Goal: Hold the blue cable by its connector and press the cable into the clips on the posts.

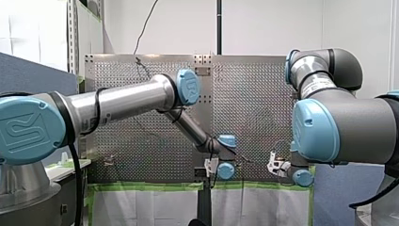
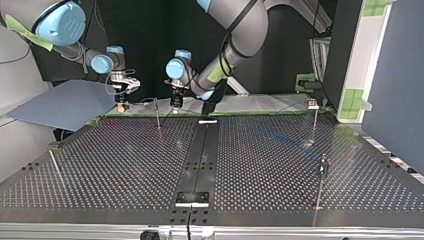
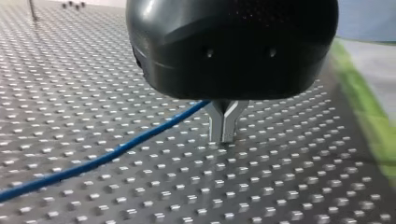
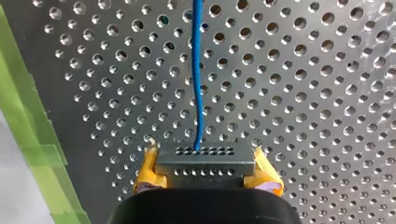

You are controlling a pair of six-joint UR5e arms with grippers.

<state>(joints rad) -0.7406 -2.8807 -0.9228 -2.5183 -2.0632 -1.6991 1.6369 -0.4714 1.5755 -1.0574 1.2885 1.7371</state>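
My right gripper [image 4: 208, 168] clamps the connector [image 4: 205, 158]; my left gripper [image 3: 224, 130] is closed on the blue cable [image 3: 116, 151] just above the table [image 3: 280, 186]. No clip looks filled, so next I guide the cable to the nearest post [image 2: 157, 114]

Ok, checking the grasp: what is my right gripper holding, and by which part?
Right gripper: the blue cable, by its grey connector, between yellow pads.

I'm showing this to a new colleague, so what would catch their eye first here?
The blue cable, running out ahead of the grey connector that my right gripper clamps between yellow pads. In the left wrist view it crosses the perforated table up to the closed metal fingers of my left gripper.
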